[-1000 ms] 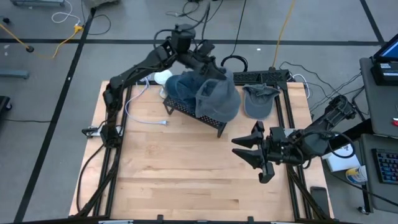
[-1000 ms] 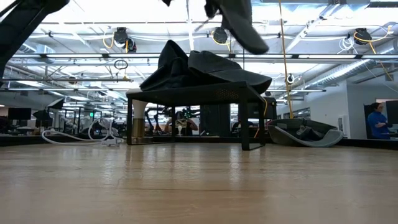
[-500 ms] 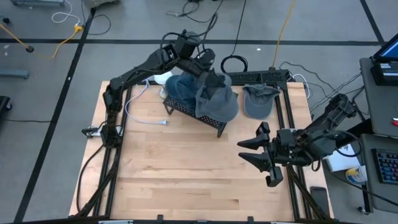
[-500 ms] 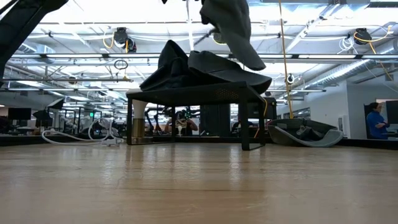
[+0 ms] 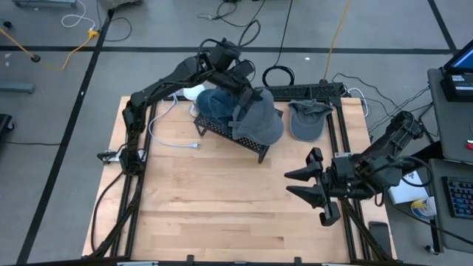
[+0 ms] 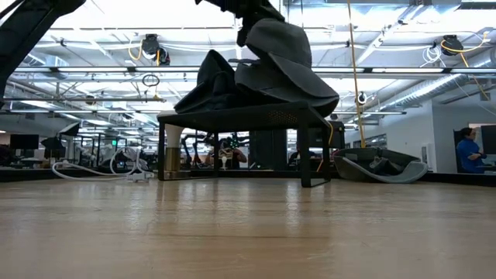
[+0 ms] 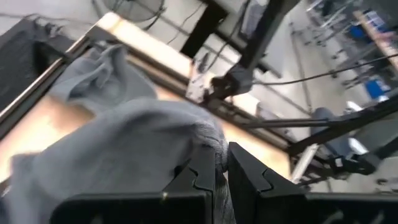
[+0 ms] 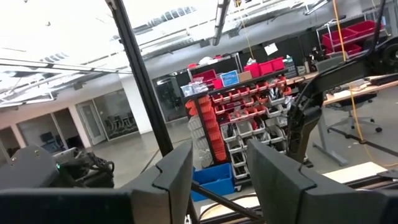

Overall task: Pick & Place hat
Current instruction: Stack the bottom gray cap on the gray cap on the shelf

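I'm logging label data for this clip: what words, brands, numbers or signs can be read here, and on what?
None can be read.
The grey hat held by the left gripper shows no lettering.
The cap beside the rack: nothing legible.
Bins on distant shelves: labels too small.

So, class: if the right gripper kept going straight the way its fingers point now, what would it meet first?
Nothing on the table, probably. The right gripper, jaws open and empty, points leftward over bare wooden tabletop, well in front of the black rack. Its wrist view shows only the room beyond, though its height is unclear.
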Robot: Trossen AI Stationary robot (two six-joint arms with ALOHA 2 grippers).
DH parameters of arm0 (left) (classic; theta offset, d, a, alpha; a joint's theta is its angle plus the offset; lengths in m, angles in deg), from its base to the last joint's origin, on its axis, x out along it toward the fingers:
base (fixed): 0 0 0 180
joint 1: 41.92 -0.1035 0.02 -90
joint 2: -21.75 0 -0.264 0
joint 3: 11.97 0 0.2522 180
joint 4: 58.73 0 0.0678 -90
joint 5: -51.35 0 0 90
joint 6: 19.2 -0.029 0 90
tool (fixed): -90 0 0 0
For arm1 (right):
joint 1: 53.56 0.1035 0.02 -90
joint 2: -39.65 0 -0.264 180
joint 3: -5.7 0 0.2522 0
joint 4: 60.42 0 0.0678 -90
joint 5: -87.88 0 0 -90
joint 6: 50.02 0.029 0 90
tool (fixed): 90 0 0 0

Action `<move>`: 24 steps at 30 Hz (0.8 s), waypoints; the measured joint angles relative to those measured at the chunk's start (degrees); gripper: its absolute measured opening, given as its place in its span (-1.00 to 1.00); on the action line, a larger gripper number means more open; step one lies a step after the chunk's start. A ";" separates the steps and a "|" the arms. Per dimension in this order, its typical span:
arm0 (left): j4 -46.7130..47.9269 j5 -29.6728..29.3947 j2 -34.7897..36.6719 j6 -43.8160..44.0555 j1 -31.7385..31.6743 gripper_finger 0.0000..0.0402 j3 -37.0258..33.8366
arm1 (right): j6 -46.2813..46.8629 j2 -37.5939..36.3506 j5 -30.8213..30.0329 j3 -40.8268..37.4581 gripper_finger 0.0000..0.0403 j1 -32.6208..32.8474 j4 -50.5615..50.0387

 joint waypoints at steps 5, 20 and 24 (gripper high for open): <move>7.91 -6.16 0.00 -1.47 0.00 -0.91 0.00 | -0.33 0.00 -0.07 0.00 -0.28 0.40 0.00; 20.39 -26.39 -0.04 -4.27 0.82 -0.91 -2.98 | -2.03 0.00 -0.44 -0.02 -0.27 -0.19 0.11; 17.87 -27.98 -0.01 -3.47 1.49 -0.91 -6.91 | -2.03 0.00 -0.44 -0.02 -0.27 -0.17 0.12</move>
